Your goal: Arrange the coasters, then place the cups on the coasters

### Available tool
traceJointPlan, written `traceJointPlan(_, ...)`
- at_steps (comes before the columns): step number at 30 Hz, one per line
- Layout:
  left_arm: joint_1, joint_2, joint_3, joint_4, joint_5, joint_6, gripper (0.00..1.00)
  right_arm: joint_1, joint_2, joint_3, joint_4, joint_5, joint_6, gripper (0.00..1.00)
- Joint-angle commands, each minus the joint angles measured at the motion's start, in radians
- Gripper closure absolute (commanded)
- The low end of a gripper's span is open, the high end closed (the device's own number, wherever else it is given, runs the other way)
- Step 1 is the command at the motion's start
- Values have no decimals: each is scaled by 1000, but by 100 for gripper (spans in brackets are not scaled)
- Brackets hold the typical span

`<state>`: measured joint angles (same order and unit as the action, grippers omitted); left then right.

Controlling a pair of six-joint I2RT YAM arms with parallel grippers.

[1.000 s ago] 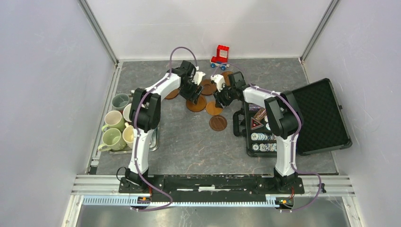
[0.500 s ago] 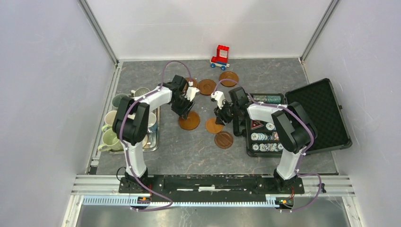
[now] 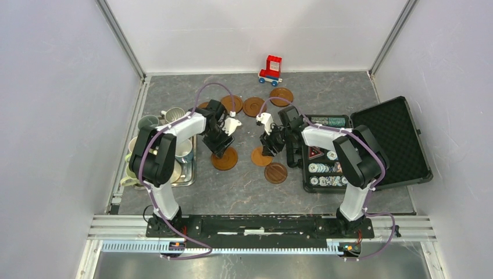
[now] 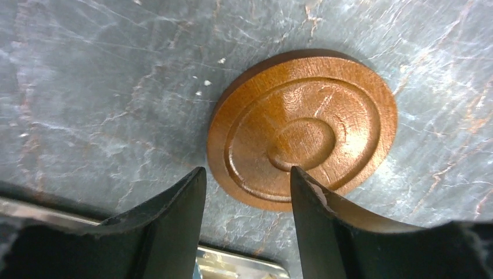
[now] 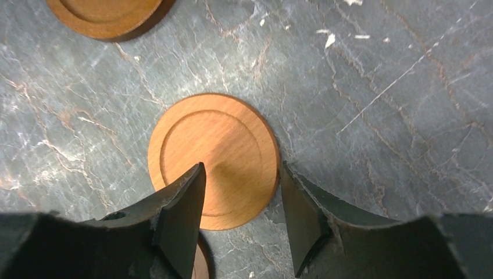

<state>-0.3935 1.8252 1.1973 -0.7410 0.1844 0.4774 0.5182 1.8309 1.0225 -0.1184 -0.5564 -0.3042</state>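
Landmark: the open black case, lid laid back, chips in its base; the right arm masks its inner edge. Across the table from the case, cups crowd a metal tray. The left arm lies over them, so their number and handle directions cannot be made out. A half-hidden coaster peeks from under that arm's cable. Three far coasters sit in a loose row beyond the case's far corner, near a red toy. The left gripper hangs over the dark coaster, which lies well apart from the case and just beside the tray. Its jaws stand moderately apart and clamp nothing; one fingertip overlaps the disc's near rim. The right gripper hangs over the pale coaster, between the dark one and the case. Its jaws are moderately parted with nothing pinched: one finger covers the disc's edge, the other sits just off its rim. A third coaster lies just beside the pale one, on the case side and nearer the arm bases. In the right wrist view a cut-off coaster runs out of the top edge; which one it is cannot be told. Both attended discs lie flat, grooved face up. Being round, they have no long axis and no heading. No cup stands on any coaster.
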Motion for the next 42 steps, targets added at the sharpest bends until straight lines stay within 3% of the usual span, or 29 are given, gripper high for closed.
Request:
traceJointPlan(1, 36, -16, 166, -70, 57, 20, 36, -8, 7, 98, -27, -57, 4, 42)
traceJointPlan(6, 87, 82, 366, -60, 40, -70, 31, -27, 27, 152, -25, -58, 2, 39)
traceJointPlan(10, 81, 131, 392, -58, 51, -43, 30, -45, 48, 186, -28, -57, 11, 39)
traceJointPlan(20, 46, 129, 271, -54, 116, 60, 27, -98, 78, 235, -18, -40, 42, 39)
traceJointPlan(30, 22, 112, 118, -18, 104, 133, 31, -106, 62, 211, -9, -32, 50, 38)
traceJointPlan(36, 12, 20, -37, 3, 69, 188, 43, -106, 45, 178, 9, -27, 59, 38)
traceJointPlan(42, 9, -71, -134, 11, 73, 205, 48, -106, 43, 149, 30, -27, 79, 39)
